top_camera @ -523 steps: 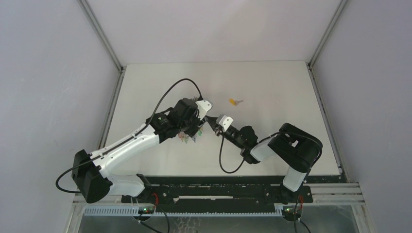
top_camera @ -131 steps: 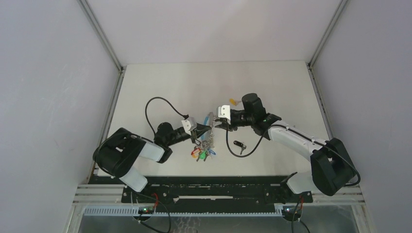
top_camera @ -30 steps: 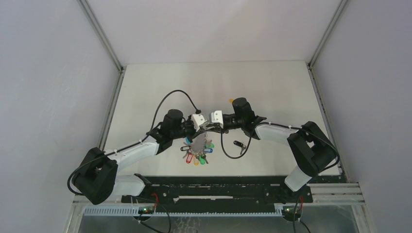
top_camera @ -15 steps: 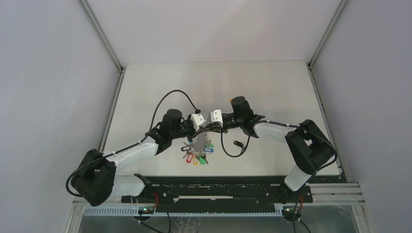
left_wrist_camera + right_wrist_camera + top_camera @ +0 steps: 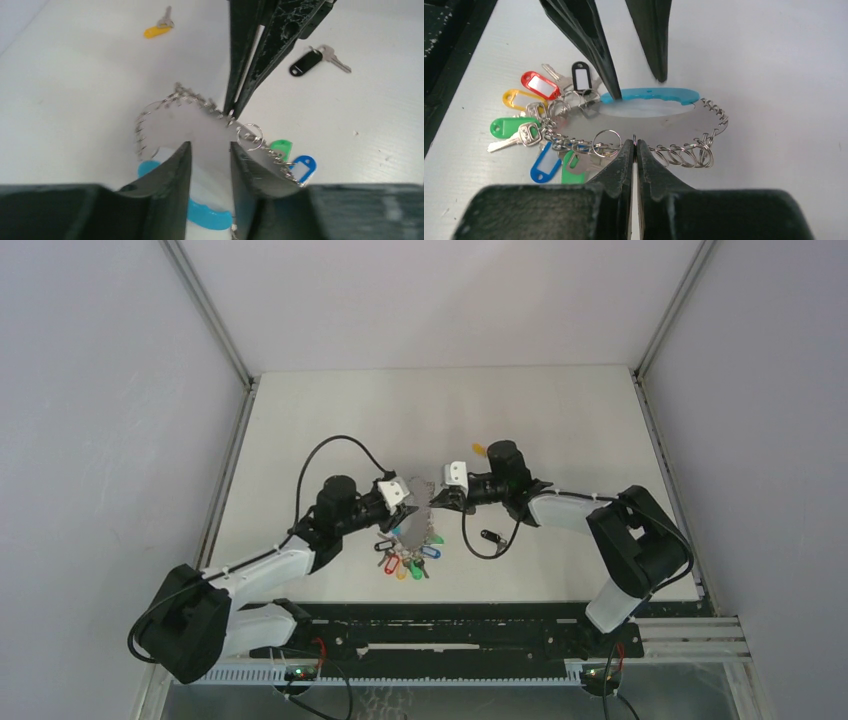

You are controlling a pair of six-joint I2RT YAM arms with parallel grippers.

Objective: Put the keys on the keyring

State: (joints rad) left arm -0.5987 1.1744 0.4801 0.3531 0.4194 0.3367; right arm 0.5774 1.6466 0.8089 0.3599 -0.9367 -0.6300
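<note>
The keyring (image 5: 418, 540) lies mid-table: a light-blue band (image 5: 649, 95), a grey chain loop (image 5: 684, 155) and several coloured tags (image 5: 540, 85). My right gripper (image 5: 635, 143) is shut on a link of the chain; it also shows in the top view (image 5: 437, 498). My left gripper (image 5: 207, 150) is open, its fingers straddling the blue band (image 5: 210, 220), one fingertip (image 5: 615, 92) touching the band's end. A black-tagged key (image 5: 306, 62) and a yellow-tagged key (image 5: 157, 31) lie loose on the table. No single red-tagged key shows.
In the top view the black-tagged key (image 5: 491, 536) lies just right of the keyring, under the right arm's cable. The yellow-tagged key (image 5: 483, 449) lies behind the right wrist. Grey walls close in the white table (image 5: 560, 410) on three sides.
The two grippers have drawn apart: the left one backed off to the left and lower, the right one shifted slightly right. The chain loop now lies spread between them.
</note>
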